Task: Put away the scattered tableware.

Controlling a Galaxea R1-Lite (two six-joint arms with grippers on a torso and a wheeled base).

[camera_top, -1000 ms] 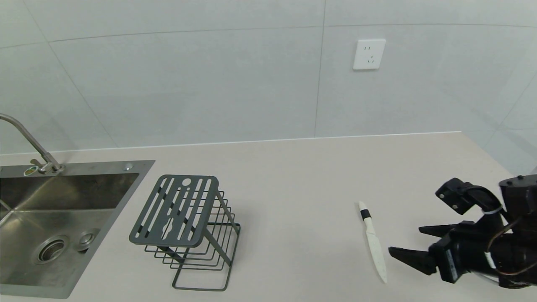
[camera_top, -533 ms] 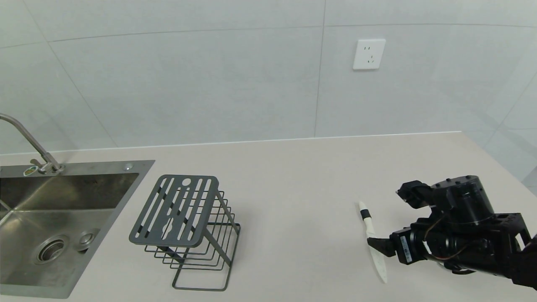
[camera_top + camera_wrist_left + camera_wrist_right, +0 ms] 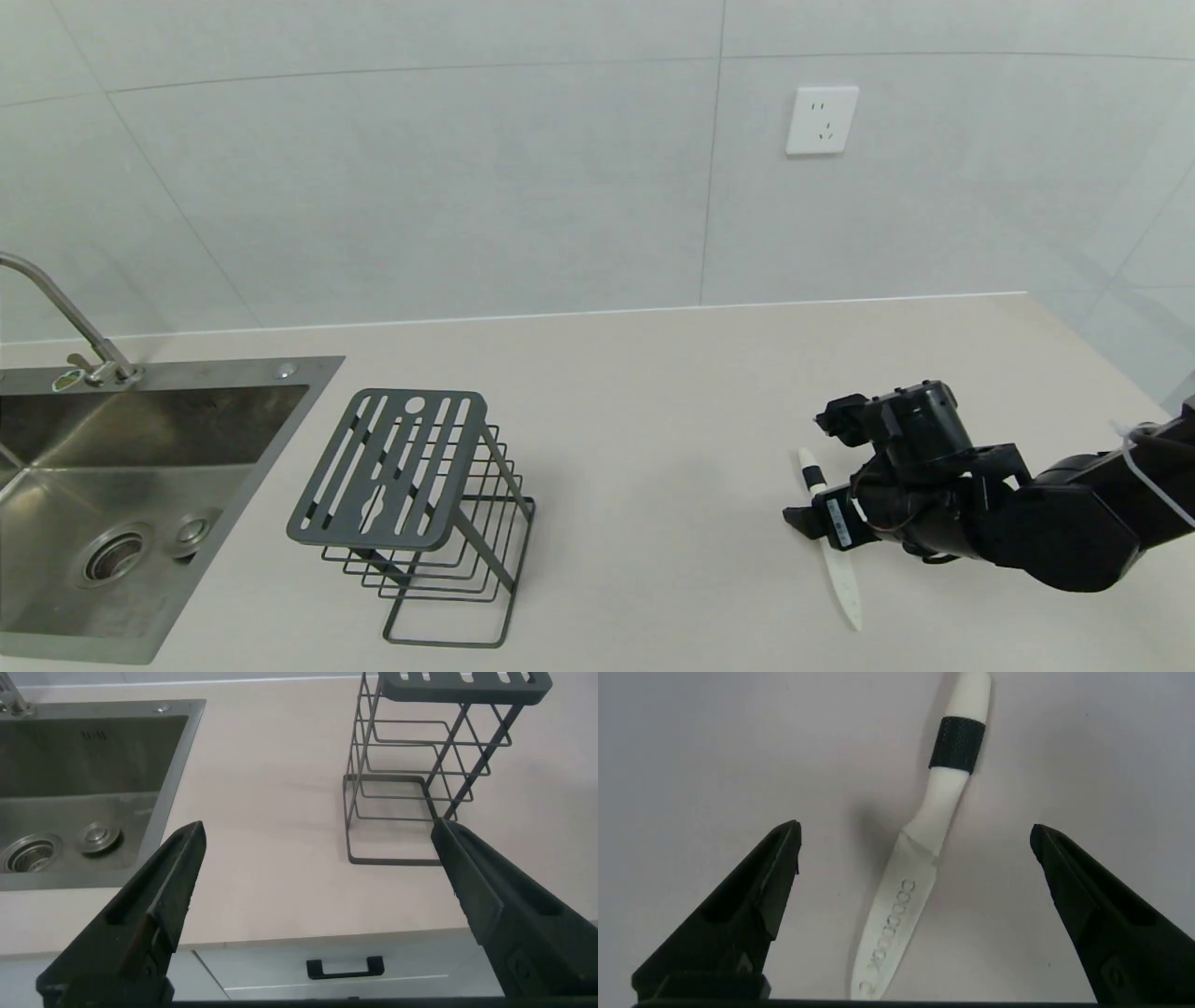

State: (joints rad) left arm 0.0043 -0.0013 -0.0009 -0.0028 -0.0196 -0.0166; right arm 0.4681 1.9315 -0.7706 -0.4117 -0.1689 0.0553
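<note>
Covering the middle of the white knife at the head view's lower right, the right pincer hangs released astride it, blade tip cut off in its wrist view.

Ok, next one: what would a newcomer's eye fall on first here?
The black right hand, open, poised right over a white knife with a black band that lies flat on the right side of the counter. After that, the dark wire rack standing mid-counter, with the steel sink to its left.
</note>
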